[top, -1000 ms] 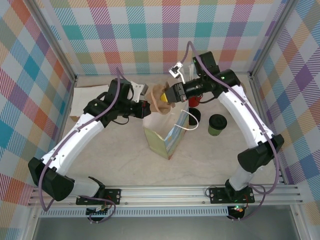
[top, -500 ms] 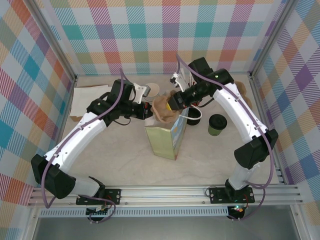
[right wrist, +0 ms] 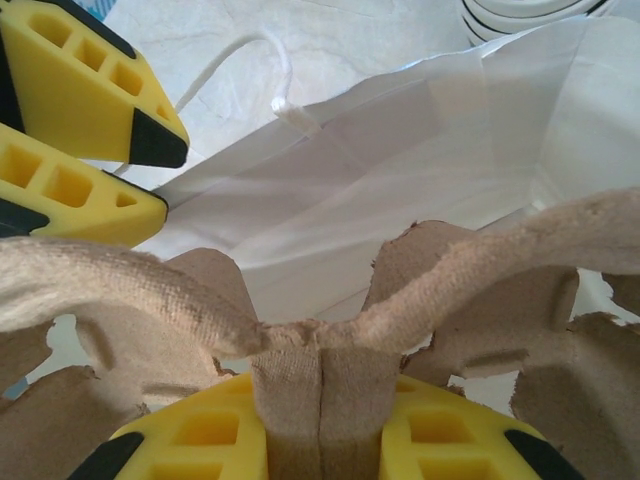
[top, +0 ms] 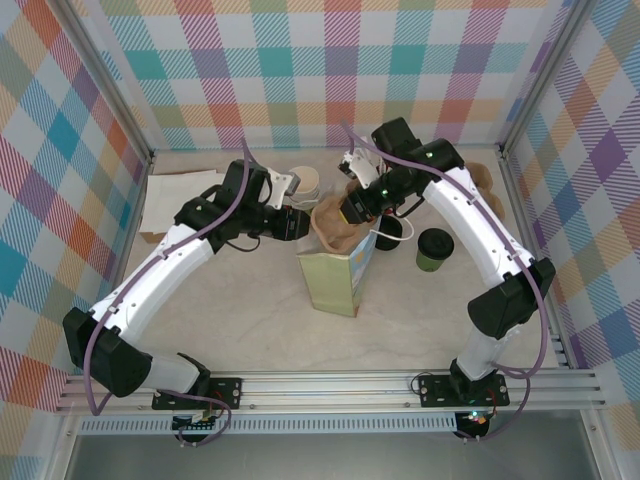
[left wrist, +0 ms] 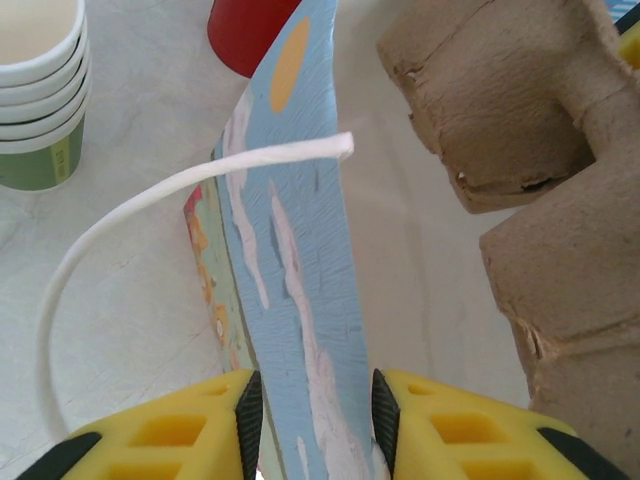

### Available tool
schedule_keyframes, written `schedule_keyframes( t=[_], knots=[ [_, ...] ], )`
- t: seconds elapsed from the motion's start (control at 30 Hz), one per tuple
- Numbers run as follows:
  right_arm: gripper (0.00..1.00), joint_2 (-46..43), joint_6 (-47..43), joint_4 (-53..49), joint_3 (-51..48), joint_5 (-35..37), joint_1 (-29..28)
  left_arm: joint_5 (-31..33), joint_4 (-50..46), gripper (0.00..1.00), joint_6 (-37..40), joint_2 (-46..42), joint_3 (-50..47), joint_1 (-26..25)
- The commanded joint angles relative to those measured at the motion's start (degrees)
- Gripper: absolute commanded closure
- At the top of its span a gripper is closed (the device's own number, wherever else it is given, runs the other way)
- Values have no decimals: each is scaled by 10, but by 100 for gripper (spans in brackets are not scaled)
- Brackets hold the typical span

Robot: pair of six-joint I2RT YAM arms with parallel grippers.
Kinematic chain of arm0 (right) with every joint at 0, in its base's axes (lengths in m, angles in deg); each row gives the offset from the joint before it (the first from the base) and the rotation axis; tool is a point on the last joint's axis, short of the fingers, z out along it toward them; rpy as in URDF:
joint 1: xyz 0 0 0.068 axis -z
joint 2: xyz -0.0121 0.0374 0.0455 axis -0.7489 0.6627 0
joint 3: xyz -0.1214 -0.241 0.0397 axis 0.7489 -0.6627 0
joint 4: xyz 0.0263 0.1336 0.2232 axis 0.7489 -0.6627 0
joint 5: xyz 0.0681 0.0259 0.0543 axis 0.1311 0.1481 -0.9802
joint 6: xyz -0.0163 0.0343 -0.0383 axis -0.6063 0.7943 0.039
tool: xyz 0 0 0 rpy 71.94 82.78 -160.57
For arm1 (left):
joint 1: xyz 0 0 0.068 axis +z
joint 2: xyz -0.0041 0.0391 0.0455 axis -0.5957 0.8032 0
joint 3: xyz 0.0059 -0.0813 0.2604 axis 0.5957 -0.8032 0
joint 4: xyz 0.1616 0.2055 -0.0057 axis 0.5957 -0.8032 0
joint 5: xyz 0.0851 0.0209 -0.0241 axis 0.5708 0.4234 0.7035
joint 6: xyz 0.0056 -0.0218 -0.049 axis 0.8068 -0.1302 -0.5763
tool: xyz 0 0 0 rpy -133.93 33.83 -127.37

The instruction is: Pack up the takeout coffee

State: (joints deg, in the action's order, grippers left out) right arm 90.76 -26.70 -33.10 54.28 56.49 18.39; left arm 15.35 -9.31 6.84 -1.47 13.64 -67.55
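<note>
You can see a stack of green paper cups (top: 303, 182) standing near the checked back wall (top: 330, 60). A red mug (left wrist: 250, 30) stands near them. White paper sheets (top: 175, 195) lie flat on the table's (top: 250, 320) left side.

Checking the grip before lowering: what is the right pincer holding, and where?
The right pincer holds the cardboard cup carrier by its folded middle rib, over the open paper bag.

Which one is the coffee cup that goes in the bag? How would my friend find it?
Find the paper bag standing mid-table. To its right sits one small green cup on its own. It wears a black lid, while the stacked green cups behind the bag are open on top.
</note>
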Motion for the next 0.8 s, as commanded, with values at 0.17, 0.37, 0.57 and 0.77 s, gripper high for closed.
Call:
schedule_keyframes(
  t=[0.17,0.37,0.57,0.77],
  knots=[
    [85,-10,-10,8,-13,73,-6,-10,-31,65,-12,-30,-21,-5],
    [85,-10,-13,12,-20,110,-14,-29,-23,65,-17,-32,-27,-4],
    [85,-20,-15,20,-33,138,-18,-33,-23,65,-15,-27,-30,-5],
    [85,-21,-37,11,-48,175,-32,-29,-21,73,-15,-26,-27,-5]
  ],
)
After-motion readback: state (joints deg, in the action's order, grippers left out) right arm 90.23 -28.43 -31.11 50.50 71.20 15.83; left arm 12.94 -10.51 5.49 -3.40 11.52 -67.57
